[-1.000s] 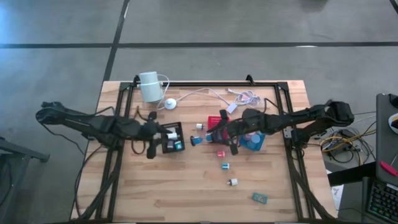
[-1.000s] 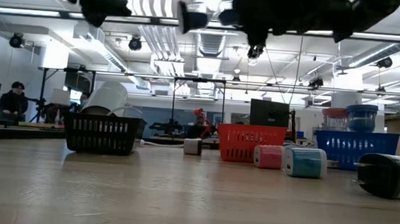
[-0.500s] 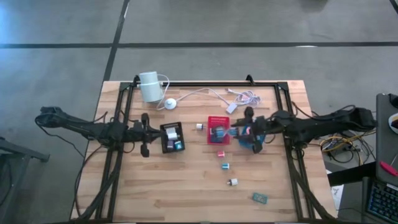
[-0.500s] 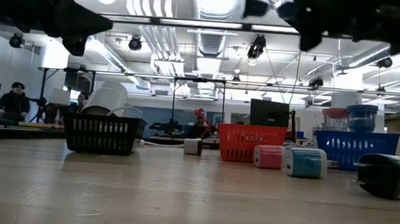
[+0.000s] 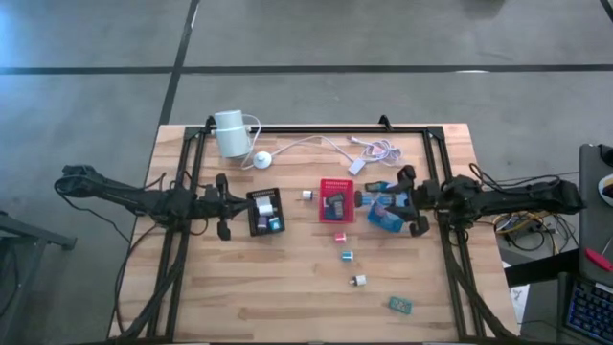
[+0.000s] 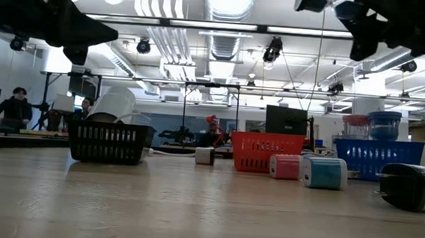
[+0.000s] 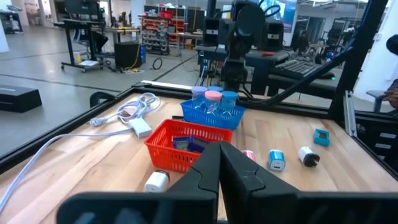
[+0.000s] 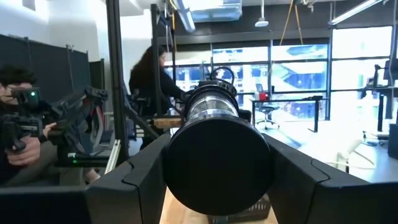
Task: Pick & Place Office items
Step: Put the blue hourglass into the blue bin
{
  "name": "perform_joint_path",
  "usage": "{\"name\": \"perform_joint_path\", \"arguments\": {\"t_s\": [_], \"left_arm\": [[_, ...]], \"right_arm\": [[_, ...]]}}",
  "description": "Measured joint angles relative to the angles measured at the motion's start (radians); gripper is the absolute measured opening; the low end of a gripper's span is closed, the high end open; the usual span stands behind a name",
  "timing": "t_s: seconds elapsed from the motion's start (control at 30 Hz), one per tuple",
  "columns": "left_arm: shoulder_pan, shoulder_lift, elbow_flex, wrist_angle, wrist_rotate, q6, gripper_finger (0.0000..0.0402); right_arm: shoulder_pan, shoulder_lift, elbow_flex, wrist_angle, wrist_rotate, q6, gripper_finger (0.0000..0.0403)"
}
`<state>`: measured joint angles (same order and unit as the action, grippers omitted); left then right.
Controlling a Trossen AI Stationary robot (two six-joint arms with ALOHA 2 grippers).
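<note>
Small office items lie loose on the wood: a pink block (image 5: 339,236), a teal one (image 5: 347,256) and a white one (image 5: 357,281). More of them sit in the black tray (image 5: 265,212), the red tray (image 5: 336,201) and the blue tray (image 5: 388,220). My left gripper (image 5: 238,203) hangs shut and empty just left of the black tray. My right gripper (image 5: 381,198) hovers over the blue tray's left edge. It is shut on a dark cylinder with a silver middle (image 8: 214,109). My right gripper pinches the dark cylinder's round sides (image 8: 174,168) between its two fingers (image 8: 127,180). The cylinder lies along the fingers, and one dark end pokes out ahead toward the table's left. It is carried high, clear of the trays and the table.
A white cylinder device (image 5: 230,132) and its white cable (image 5: 321,144) lie at the far edge. A teal flat piece (image 5: 400,305) lies near the front right. Bare wood stretches along the near side. People and workbenches show beyond the table.
My left gripper has drawn back from over the black tray toward the table's left edge, sunk a little, and shut with nothing in it. My right gripper has carried the dark cylinder from beside the red tray toward the table's right edge, over the blue tray.
</note>
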<state>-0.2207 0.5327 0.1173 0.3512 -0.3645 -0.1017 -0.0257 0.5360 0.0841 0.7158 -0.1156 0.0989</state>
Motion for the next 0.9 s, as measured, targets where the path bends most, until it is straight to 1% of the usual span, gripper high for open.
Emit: {"name": "perform_joint_path", "arguments": {"t_s": [0.2, 0.3, 0.63, 0.73, 0.8, 0.83, 0.9], "left_arm": [[0.0, 0.0, -0.001, 0.0, 0.0, 0.0, 0.001], [0.0, 0.0, -0.004, 0.0, 0.0, 0.0, 0.001], [0.001, 0.0, -0.006, -0.001, 0.0, 0.016, 0.0011], [0.001, 0.0, -0.007, -0.002, 0.0, 0.016, 0.0011], [0.001, 0.0, -0.007, -0.002, 0.0, 0.016, 0.0011], [0.001, 0.0, -0.007, -0.002, 0.0, 0.016, 0.0012], [0.001, 0.0, -0.007, -0.004, 0.0, 0.016, 0.0012]], "right_arm": [[0.0, -0.076, -0.072, -0.002, 0.01, -0.001, 0.0206], [0.001, -0.099, -0.075, -0.016, 0.009, -0.001, 0.0206], [0.001, -0.106, -0.075, -0.041, 0.006, -0.008, 0.0206], [0.001, -0.106, -0.072, -0.047, 0.044, -0.003, 0.0206], [0.001, -0.104, -0.035, -0.113, 0.077, 0.0, 0.0207], [0.001, -0.104, 0.001, -0.179, 0.087, -0.004, 0.0208], [0.001, -0.105, 0.111, -0.374, 0.094, -0.021, 0.0208]]}}
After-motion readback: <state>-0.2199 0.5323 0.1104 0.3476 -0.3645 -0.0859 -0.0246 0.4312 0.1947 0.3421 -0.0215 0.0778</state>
